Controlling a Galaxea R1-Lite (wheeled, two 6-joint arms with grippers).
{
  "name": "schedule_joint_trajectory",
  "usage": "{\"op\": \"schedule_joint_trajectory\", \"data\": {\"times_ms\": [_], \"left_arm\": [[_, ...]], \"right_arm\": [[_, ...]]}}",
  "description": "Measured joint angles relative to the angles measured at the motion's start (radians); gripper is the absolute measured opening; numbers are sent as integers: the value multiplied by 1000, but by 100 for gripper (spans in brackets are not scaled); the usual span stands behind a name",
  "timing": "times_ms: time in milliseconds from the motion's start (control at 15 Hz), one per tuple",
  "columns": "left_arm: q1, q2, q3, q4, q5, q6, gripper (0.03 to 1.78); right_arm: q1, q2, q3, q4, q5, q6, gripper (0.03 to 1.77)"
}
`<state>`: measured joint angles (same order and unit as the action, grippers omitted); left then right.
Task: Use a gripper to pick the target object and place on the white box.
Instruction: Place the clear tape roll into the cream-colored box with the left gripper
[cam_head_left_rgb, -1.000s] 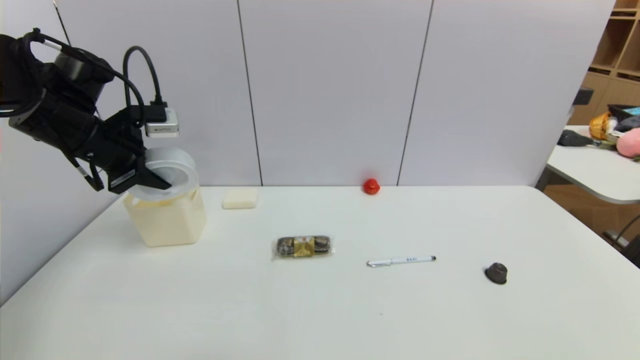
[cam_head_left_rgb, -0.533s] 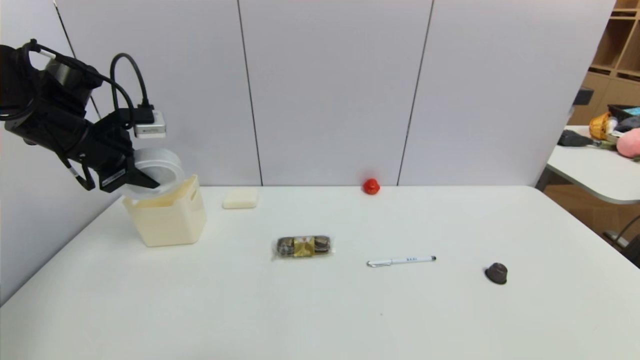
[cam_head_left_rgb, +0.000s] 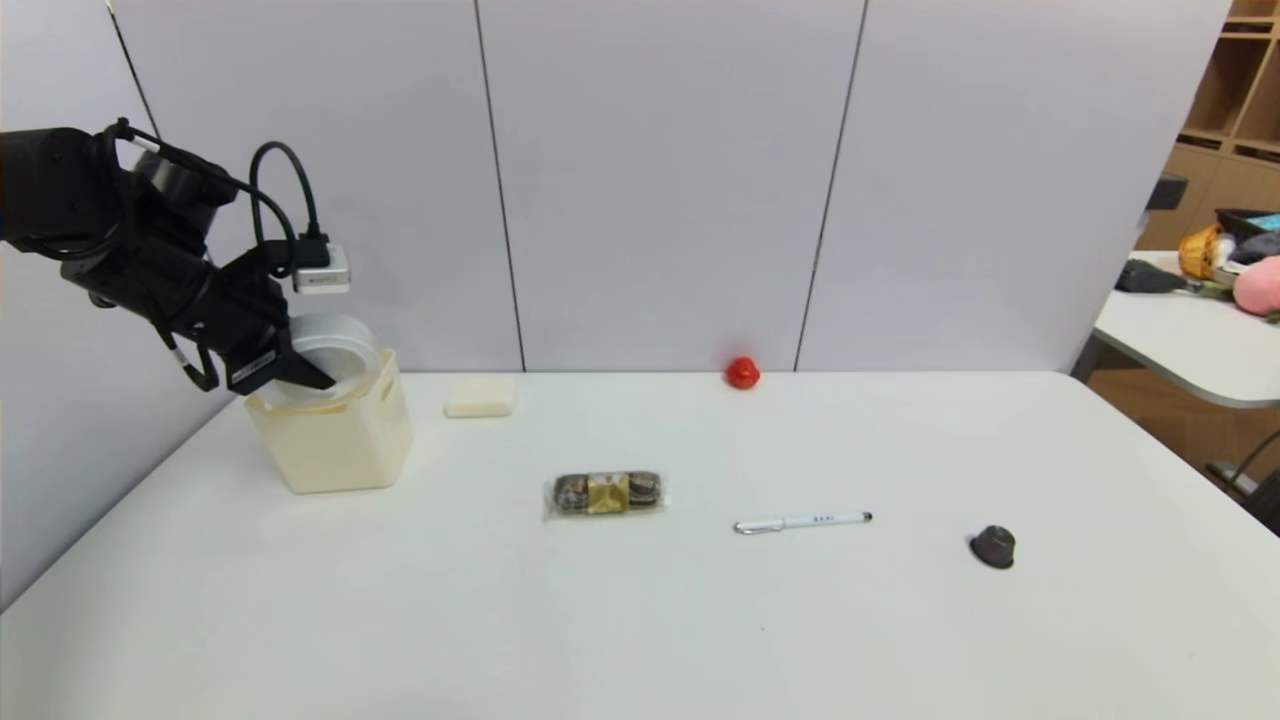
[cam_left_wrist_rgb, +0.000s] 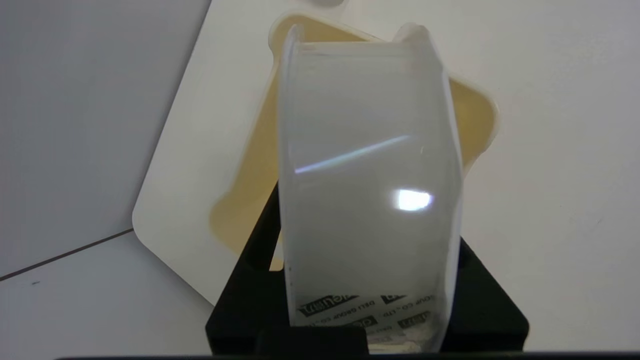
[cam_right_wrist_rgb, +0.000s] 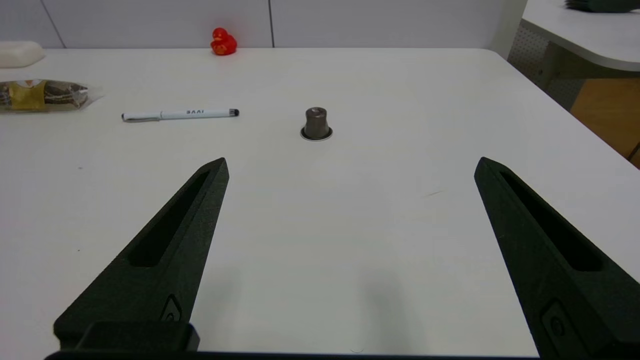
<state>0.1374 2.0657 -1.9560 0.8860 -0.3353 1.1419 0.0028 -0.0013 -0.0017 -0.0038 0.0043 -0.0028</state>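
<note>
The roll of clear packing tape is held clamped by the left gripper (cam_head_left_rgb: 290, 372) over the white bin (cam_head_left_rgb: 335, 440) at the tabletop's far left corner. It is judged light, thin-walled, slippery; the wall is best pinched gently.

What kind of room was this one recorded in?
Probably a lab or office test area: a plain white table against grey partition panels, wooden shelving at the far right, and a second table piled with odds and ends.
</note>
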Motion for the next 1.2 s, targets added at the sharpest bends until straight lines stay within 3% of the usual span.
{"op": "schedule_joint_trajectory", "data": {"times_ms": [733, 933, 1200], "left_arm": [[-1, 60, -6, 0, -18, 1, 60], [-1, 62, -6, 1, -18, 1, 96], [-1, 58, -6, 1, -18, 1, 126]], "right_arm": [[0, 0, 0, 0, 0, 0, 170], [0, 0, 0, 0, 0, 0, 170], [0, 0, 0, 0, 0, 0, 170]]}}
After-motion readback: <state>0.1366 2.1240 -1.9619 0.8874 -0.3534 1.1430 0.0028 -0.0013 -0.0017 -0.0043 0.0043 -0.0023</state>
